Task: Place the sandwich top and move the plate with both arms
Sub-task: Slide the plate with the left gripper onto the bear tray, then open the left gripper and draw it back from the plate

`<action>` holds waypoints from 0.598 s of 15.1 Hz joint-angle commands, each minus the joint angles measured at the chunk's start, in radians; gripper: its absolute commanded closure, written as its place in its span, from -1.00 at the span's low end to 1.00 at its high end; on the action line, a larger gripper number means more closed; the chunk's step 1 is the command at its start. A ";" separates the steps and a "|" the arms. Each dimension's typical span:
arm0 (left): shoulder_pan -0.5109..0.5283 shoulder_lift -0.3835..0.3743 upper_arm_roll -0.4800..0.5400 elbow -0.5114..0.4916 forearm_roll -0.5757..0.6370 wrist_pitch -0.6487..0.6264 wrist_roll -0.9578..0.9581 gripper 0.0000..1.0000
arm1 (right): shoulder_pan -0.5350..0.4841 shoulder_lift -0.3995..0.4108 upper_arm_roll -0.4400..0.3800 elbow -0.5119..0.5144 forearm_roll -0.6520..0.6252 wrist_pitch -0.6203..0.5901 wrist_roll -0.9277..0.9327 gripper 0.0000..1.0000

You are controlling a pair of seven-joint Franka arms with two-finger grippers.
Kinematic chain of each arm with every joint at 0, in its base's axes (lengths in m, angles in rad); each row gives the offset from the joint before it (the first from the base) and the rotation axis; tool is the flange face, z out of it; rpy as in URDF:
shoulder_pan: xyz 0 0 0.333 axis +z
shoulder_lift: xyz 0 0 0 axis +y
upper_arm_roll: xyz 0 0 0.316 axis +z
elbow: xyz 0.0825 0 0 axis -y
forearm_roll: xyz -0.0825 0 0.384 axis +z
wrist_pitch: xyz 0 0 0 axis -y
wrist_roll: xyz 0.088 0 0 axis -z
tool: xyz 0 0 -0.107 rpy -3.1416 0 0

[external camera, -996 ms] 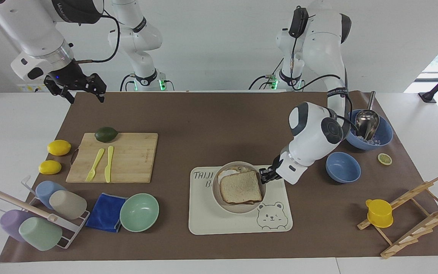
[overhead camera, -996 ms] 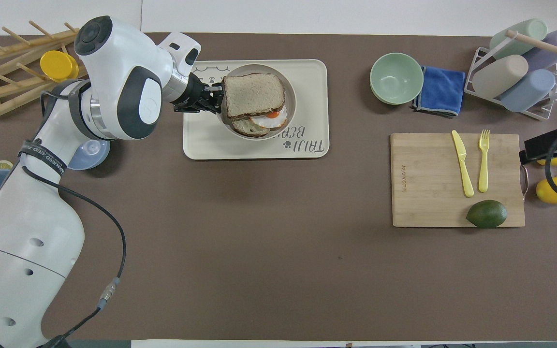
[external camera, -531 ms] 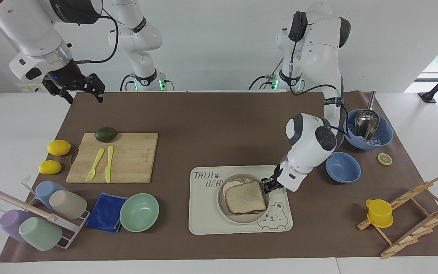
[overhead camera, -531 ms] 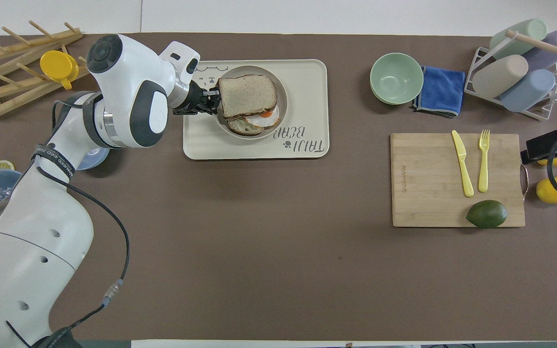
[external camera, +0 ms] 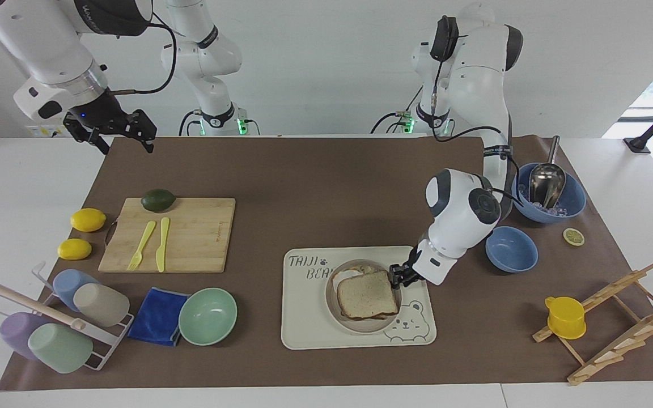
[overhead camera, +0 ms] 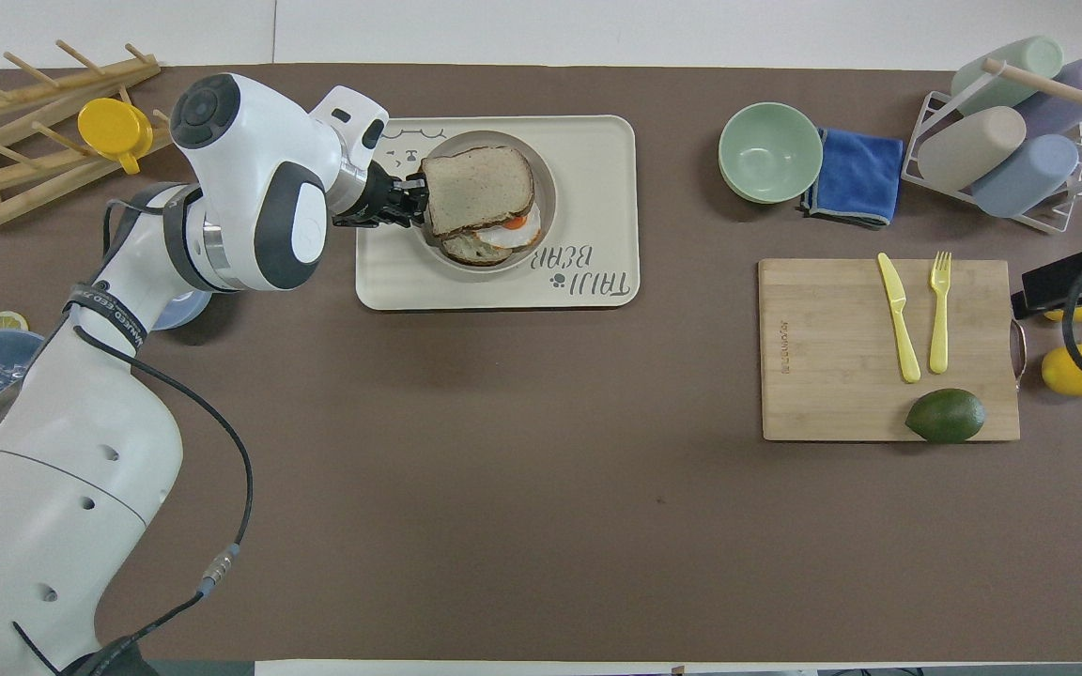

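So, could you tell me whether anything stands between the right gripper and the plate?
Yes, the cutting board does. The right gripper waits over the mat's corner, and the board, with the yellow knife and fork on it, lies between it and the plate.

White tabletop [external camera: 32, 187] covered by a brown mat [external camera: 326, 187]. On the mat: cutting board [external camera: 190, 243], cream tray [external camera: 304, 323], green bowl [external camera: 207, 316], blue cloth [external camera: 156, 323], two blue bowls [external camera: 511, 249], wooden rack [external camera: 615, 323]. At the right arm's edge: two lemons [external camera: 88, 220], cup rack [external camera: 105, 345].
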 commanded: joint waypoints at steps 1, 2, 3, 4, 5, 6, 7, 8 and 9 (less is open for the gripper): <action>0.006 -0.030 0.003 -0.017 0.069 -0.029 0.013 -1.00 | -0.004 -0.005 0.002 -0.006 -0.005 0.009 -0.016 -1.00; 0.020 -0.030 0.003 0.001 0.099 -0.044 0.013 -1.00 | -0.004 -0.005 0.001 -0.008 -0.005 0.009 -0.017 -1.00; 0.033 -0.033 0.003 0.010 0.135 -0.060 0.013 -1.00 | -0.004 -0.005 0.002 -0.006 -0.005 0.009 -0.017 -1.00; 0.040 -0.043 0.003 0.012 0.163 -0.066 0.013 -1.00 | -0.004 -0.005 0.002 -0.006 -0.005 0.007 -0.017 -1.00; 0.043 -0.066 0.003 0.009 0.189 -0.067 0.015 -1.00 | -0.004 -0.005 0.001 -0.006 -0.003 0.009 -0.017 -1.00; 0.061 -0.092 0.003 0.001 0.205 -0.078 0.015 -1.00 | -0.004 -0.005 0.001 -0.006 -0.003 0.009 -0.019 -1.00; 0.069 -0.124 0.003 0.001 0.206 -0.107 0.013 -1.00 | -0.004 -0.005 0.002 -0.006 -0.003 0.009 -0.019 -1.00; 0.075 -0.157 0.003 0.001 0.208 -0.139 0.013 -1.00 | -0.004 -0.005 0.002 -0.006 -0.003 0.007 -0.019 -1.00; 0.092 -0.190 0.004 0.003 0.212 -0.179 0.013 -1.00 | -0.006 -0.005 0.002 -0.006 -0.003 0.007 -0.019 -1.00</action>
